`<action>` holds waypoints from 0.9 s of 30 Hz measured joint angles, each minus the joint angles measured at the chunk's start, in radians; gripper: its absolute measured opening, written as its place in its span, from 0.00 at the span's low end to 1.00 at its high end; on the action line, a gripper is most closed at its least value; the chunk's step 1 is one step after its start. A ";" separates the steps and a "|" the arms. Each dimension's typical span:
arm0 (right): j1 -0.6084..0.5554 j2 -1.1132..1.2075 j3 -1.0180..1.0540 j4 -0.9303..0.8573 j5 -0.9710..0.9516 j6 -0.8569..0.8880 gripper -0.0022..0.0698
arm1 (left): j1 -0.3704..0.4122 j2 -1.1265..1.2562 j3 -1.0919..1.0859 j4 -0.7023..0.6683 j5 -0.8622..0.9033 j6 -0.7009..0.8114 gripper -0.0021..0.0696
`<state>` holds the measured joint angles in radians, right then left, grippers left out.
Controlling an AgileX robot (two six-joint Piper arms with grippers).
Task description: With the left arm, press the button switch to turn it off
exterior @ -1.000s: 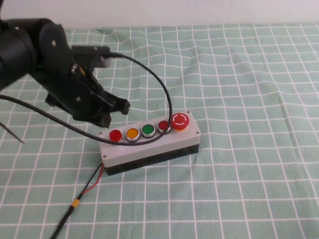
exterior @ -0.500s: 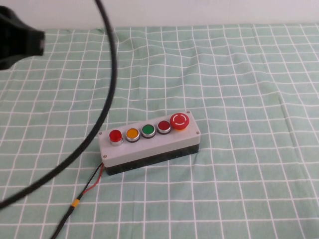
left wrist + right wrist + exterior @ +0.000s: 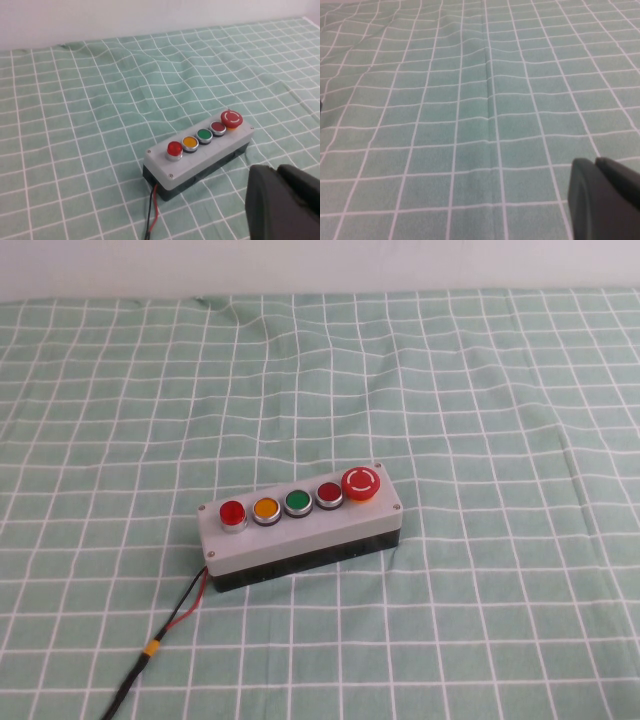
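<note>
Left gripper (image 3: 282,202) well clear of switch box, jaw state cannot be told.
Button switch (image 3: 232,512) sits at grey box (image 3: 300,530) left end, desk centre, beside orange button (image 3: 265,508); it should be pressed straight down, centred. Right gripper (image 3: 605,197) parked over bare cloth, jaws cannot be told.

The left hand (image 3: 280,202) hangs above the checked surface (image 3: 75,100), well apart from the button switch (image 3: 174,149).
</note>
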<state>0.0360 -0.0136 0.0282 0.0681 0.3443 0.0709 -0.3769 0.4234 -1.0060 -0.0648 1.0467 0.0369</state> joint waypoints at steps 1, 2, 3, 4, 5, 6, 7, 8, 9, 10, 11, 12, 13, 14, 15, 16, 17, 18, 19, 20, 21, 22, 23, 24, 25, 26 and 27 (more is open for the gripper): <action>0.000 0.000 0.000 0.000 0.000 0.000 0.01 | 0.000 -0.037 0.031 -0.002 -0.001 -0.004 0.03; 0.000 0.000 0.000 0.000 0.000 0.000 0.01 | 0.000 -0.073 0.054 -0.004 -0.001 -0.012 0.03; 0.000 0.000 0.000 0.000 0.000 0.000 0.01 | 0.000 -0.105 0.080 -0.004 -0.001 -0.019 0.03; 0.000 0.000 0.000 0.000 0.000 0.000 0.01 | 0.000 -0.134 0.104 -0.004 -0.001 -0.031 0.03; 0.000 0.000 0.000 0.000 0.000 0.000 0.01 | 0.000 -0.155 0.121 -0.006 -0.002 -0.037 0.03; 0.000 0.000 0.000 0.000 0.000 0.000 0.01 | 0.000 -0.176 0.140 -0.006 -0.008 -0.045 0.03; 0.000 0.000 0.000 0.000 0.000 0.000 0.01 | 0.000 -0.191 0.155 -0.006 -0.012 -0.050 0.03; 0.000 0.000 0.000 0.000 0.000 0.000 0.01 | 0.000 -0.200 0.164 -0.006 -0.015 -0.054 0.03; 0.000 0.000 0.000 0.000 0.000 0.000 0.01 | 0.000 -0.205 0.173 -0.006 -0.017 -0.056 0.03; 0.000 0.000 0.000 0.000 0.000 0.000 0.01 | 0.000 -0.206 0.178 -0.006 -0.019 -0.056 0.03; 0.000 0.000 0.000 0.000 0.000 0.000 0.01 | 0.000 -0.206 0.180 -0.006 -0.019 -0.059 0.03; 0.000 0.000 0.000 0.000 0.000 0.000 0.01 | 0.000 -0.206 0.182 -0.006 -0.018 -0.059 0.03; 0.000 0.000 0.000 0.000 0.000 0.000 0.01 | 0.000 -0.206 0.182 -0.006 -0.014 -0.059 0.03; 0.000 0.000 0.000 0.000 0.000 0.000 0.01 | 0.000 -0.206 0.182 -0.006 -0.011 -0.059 0.03; 0.000 0.000 0.000 0.000 0.000 0.000 0.01 | 0.000 -0.206 0.182 -0.006 -0.009 -0.057 0.03; 0.000 0.000 0.000 0.000 0.000 0.000 0.01 | 0.000 -0.206 0.182 -0.006 -0.009 -0.057 0.03; 0.000 0.000 0.000 0.000 0.000 0.000 0.01 | 0.000 -0.206 0.182 -0.006 -0.009 -0.057 0.03; 0.000 0.000 0.000 0.000 0.000 0.000 0.01 | 0.000 -0.206 0.182 -0.006 -0.009 -0.057 0.03; 0.000 0.000 0.000 0.000 0.000 0.000 0.01 | 0.000 -0.206 0.182 -0.006 -0.009 -0.055 0.03; 0.000 0.000 0.000 0.000 0.000 0.000 0.01 | 0.000 -0.206 0.182 -0.006 -0.009 -0.055 0.03; 0.000 0.000 0.000 0.000 0.000 0.000 0.01 | 0.000 -0.206 0.182 -0.006 -0.009 -0.055 0.03; 0.000 0.000 0.000 0.000 0.000 0.000 0.01 | 0.000 -0.206 0.182 -0.004 -0.009 -0.055 0.03; 0.000 0.000 0.000 0.000 0.000 0.000 0.01 | 0.000 -0.206 0.182 -0.002 -0.009 -0.052 0.03; 0.000 0.000 0.000 0.000 0.000 0.000 0.01 | 0.000 -0.206 0.182 0.001 -0.009 -0.052 0.03; 0.000 0.000 0.000 0.000 0.000 0.000 0.01 | 0.000 -0.206 0.182 0.001 -0.009 -0.052 0.03; 0.000 0.000 0.000 0.000 0.000 0.000 0.01 | 0.000 -0.206 0.182 0.001 -0.009 -0.052 0.03; 0.000 0.000 0.000 0.000 0.000 0.000 0.01 | 0.000 -0.206 0.182 0.001 -0.009 -0.052 0.03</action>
<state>0.0360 -0.0136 0.0282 0.0681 0.3443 0.0709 -0.3769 0.2171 -0.8243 -0.0641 1.0380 -0.0156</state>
